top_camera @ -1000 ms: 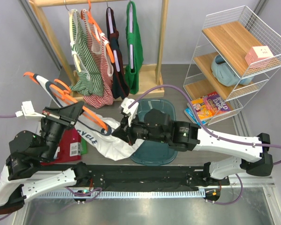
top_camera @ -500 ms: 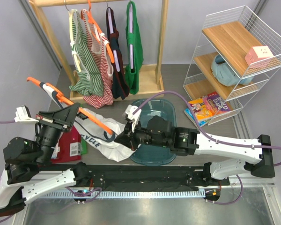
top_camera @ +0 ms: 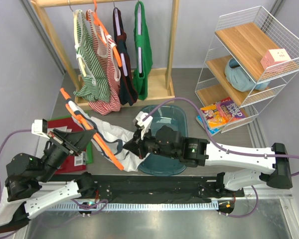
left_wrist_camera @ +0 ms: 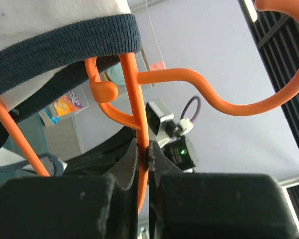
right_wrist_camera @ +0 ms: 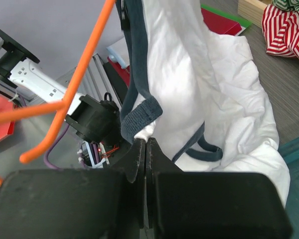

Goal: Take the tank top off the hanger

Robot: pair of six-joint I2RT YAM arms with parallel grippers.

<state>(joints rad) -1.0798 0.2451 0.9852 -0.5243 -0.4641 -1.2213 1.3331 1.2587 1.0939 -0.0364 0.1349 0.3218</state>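
Hanger and tank top, both arms engaged, top not yet off.

Top view: the left gripper (top_camera: 83, 138) holds the orange hanger (top_camera: 77, 113), which lies slantwise above the left side of the table (top_camera: 187, 84). The white tank top (top_camera: 114, 137) drapes from the hanger down onto the table, its right edge against the teal basin (top_camera: 174, 115). The right gripper (top_camera: 133, 147) sits at that same edge of the cloth. Left wrist view: the jaws are clamped on a thin bar of the hanger, and the top's navy trim is looped over the hanger just above them. Right wrist view: the jaws are pinched together on a fold of navy trim and white cloth. One hanger arm crosses to their left, apart from them.
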